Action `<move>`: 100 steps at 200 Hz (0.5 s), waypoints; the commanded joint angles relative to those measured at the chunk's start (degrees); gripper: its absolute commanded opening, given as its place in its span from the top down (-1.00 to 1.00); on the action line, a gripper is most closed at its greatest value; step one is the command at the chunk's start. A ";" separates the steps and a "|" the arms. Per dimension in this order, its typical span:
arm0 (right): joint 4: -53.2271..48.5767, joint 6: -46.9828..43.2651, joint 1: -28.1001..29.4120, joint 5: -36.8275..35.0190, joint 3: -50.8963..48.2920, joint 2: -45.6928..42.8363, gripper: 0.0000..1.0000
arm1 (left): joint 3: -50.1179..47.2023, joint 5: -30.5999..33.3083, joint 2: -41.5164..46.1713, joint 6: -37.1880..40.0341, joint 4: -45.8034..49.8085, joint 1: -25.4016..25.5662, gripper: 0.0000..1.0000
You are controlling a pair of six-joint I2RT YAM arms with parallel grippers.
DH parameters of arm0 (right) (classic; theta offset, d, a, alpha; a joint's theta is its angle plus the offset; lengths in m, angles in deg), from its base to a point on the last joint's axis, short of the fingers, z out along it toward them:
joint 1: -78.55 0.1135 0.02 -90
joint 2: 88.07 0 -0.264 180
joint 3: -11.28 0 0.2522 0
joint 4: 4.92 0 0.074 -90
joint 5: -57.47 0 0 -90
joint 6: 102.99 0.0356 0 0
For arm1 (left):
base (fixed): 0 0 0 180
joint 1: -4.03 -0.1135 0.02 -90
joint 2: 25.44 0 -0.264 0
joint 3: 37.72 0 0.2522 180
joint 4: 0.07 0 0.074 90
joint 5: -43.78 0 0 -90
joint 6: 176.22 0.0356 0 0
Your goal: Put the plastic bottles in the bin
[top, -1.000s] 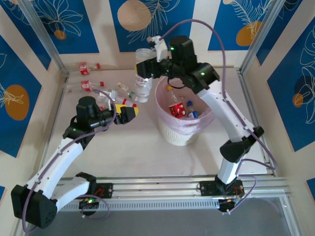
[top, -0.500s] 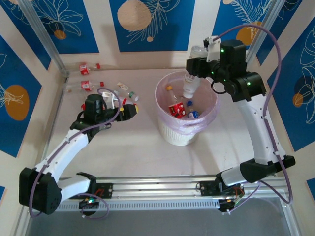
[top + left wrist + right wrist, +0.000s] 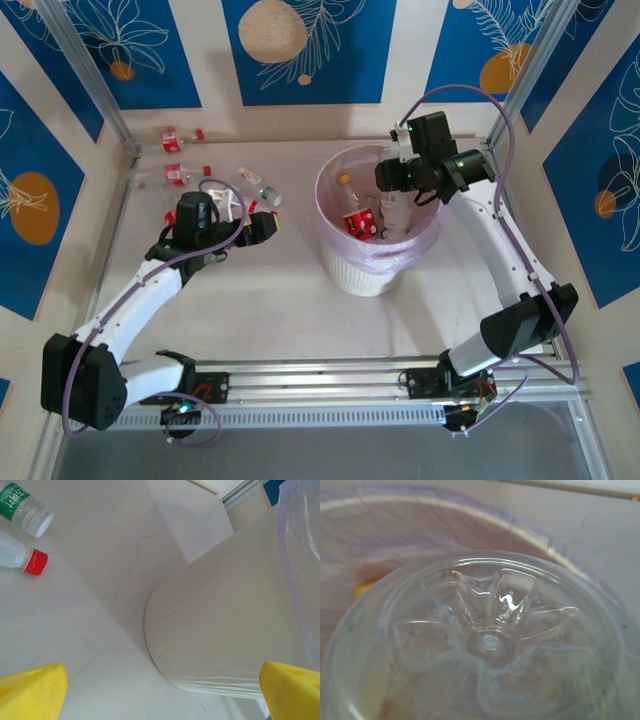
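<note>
The right pincer is hovering over the bin, clenched on a clear bottle that is hanging down inside the pink-lined rim. A red-labelled bottle is lying in the bin. The left pincer is hovering over the table just left of the bin, yellow fingers spread wide, grasping nothing. Other bottles are lying across the table's far left.

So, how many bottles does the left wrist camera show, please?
2: a green-labelled bottle at top left, and a red-capped bottle just below it; others may lie outside the frame.
</note>
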 commanded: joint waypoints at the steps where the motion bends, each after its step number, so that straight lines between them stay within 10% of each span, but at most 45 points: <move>1: 1.06 0.04 0.45 -0.55 -2.10 1.20 -0.18 | 1.62 0.41 -0.14 0.81 0.86 -0.56 -0.95; 100: 5.66 1.93 2.56 1.40 -7.02 6.88 -0.34 | 0.78 0.47 -0.20 0.72 0.94 -0.67 -0.95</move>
